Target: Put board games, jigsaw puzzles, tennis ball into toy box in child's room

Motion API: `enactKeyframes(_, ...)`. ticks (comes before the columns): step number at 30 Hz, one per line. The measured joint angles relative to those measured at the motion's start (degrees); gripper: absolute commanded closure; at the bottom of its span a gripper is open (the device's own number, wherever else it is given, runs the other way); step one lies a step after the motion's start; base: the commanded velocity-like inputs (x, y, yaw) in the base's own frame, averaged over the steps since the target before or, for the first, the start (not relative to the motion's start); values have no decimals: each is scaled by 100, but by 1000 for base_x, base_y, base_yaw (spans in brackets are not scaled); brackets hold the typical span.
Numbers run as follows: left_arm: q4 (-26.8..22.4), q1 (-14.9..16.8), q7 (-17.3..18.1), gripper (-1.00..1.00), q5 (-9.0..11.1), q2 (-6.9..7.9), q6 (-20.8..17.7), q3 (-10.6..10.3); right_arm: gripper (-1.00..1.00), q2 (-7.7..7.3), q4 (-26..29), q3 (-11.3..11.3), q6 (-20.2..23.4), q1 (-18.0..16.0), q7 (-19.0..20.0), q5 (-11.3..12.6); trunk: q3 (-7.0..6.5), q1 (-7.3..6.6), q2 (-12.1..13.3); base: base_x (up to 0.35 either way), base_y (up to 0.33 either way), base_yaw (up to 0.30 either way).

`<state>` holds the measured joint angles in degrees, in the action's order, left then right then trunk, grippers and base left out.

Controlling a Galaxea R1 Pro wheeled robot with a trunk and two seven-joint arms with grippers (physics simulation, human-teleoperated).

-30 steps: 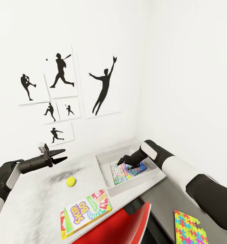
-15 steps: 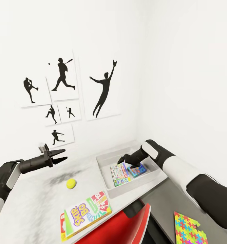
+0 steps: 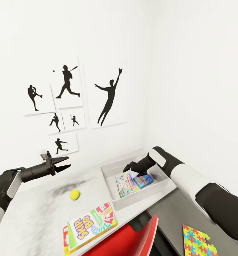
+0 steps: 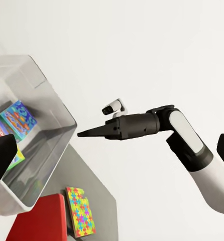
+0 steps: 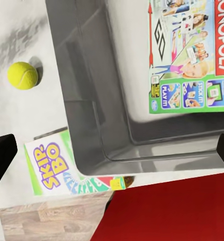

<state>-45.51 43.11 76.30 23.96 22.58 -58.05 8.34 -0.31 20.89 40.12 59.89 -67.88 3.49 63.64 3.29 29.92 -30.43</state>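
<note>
The grey toy box [image 3: 110, 175] stands on the pale table [image 3: 37, 209] in the corner. Inside it lie a green-edged board game [image 3: 125, 185] and a light blue one [image 3: 144, 180]. My right gripper [image 3: 130, 171] hovers open just above them. The right wrist view looks down on the green-edged game [image 5: 190, 55] and the box wall [image 5: 92, 100]. The tennis ball [image 3: 74, 194] rests on the table left of the box. The SKIP BO game [image 3: 92, 224] lies at the front edge. My left gripper [image 3: 67, 161] hangs open above the table, holding nothing. A jigsaw puzzle [image 3: 199, 241] lies on the lower desk.
A red chair [image 3: 127, 238] is tucked under the table's front edge. White walls close in behind and to the right, with black sports silhouettes [image 3: 108, 97] on the back wall. A dark grey lower desk [image 3: 175, 217] adjoins on the right.
The head view has shifted a little, so the wall pictures sit lower. My right gripper has risen slightly off the games in the box. The left arm holds still.
</note>
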Motion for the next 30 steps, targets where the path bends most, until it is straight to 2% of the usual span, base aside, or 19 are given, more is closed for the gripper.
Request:
enactKeyframes(12,-2,0,0,-100,0,0,0,2,-100,6,1,2,-1,1,1,2,-114,0,0,-76,0,0)
enactKeyframes(30,-2,2,0,-100,0,0,1,1,-100,0,0,0,1,7,1,-2,-277,1,-5,-6,0,0)
